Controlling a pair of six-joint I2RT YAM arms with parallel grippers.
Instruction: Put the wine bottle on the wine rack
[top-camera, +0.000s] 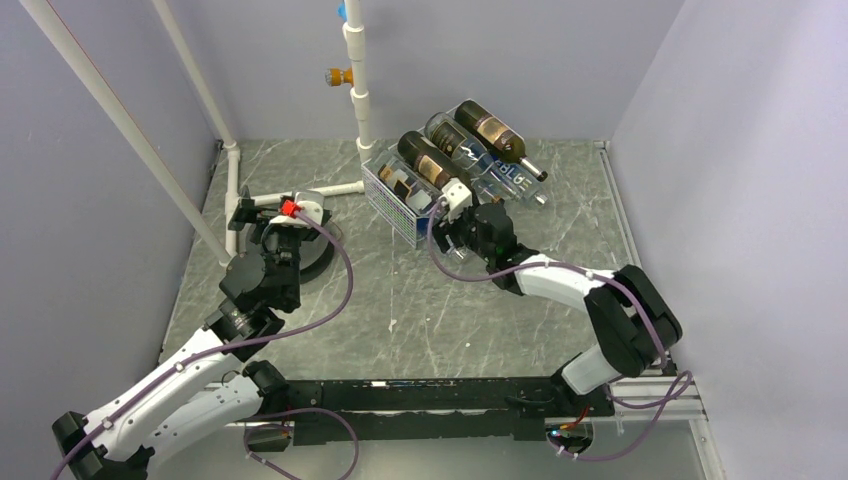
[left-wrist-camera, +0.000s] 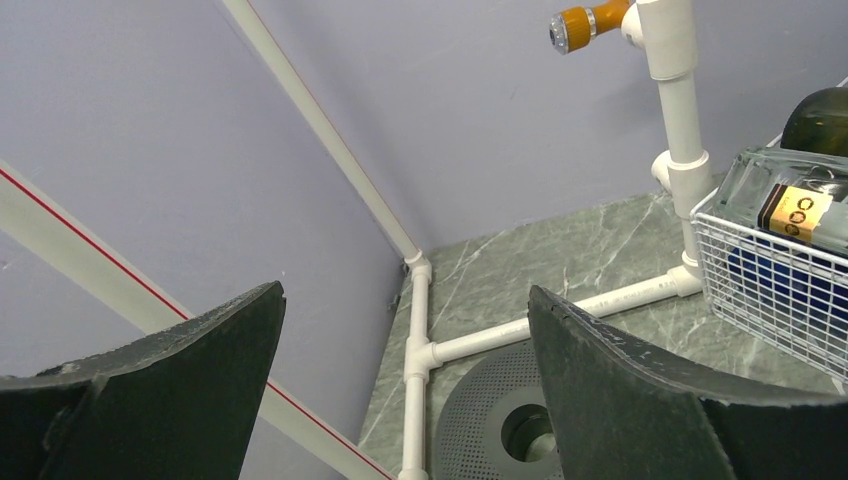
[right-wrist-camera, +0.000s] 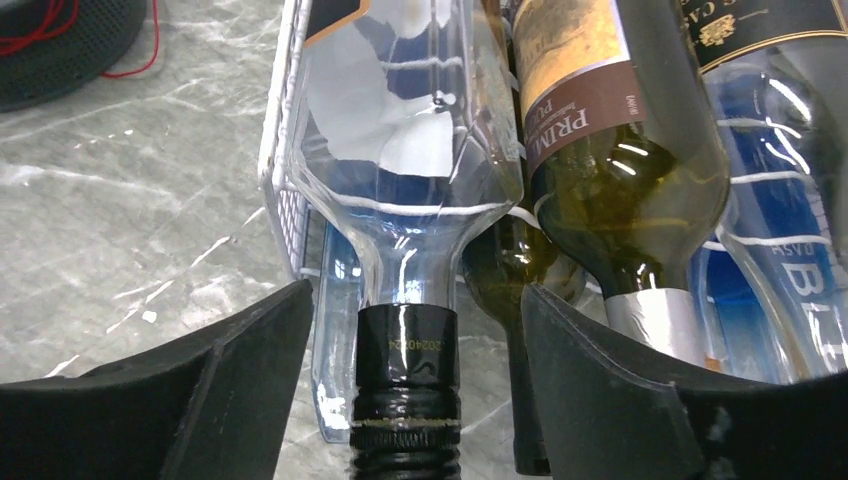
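Right claw (right-wrist-camera: 415, 295) parted about the neck of the clear wine bottle (right-wrist-camera: 400, 150), gripping nothing, bottle lying on the wine rack (top-camera: 395, 205), tabletop (top-camera: 420, 320) far edge, left claw (left-wrist-camera: 405, 293) wide open, empty

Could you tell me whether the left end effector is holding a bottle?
No, the left end effector stands open and empty over the black spool.
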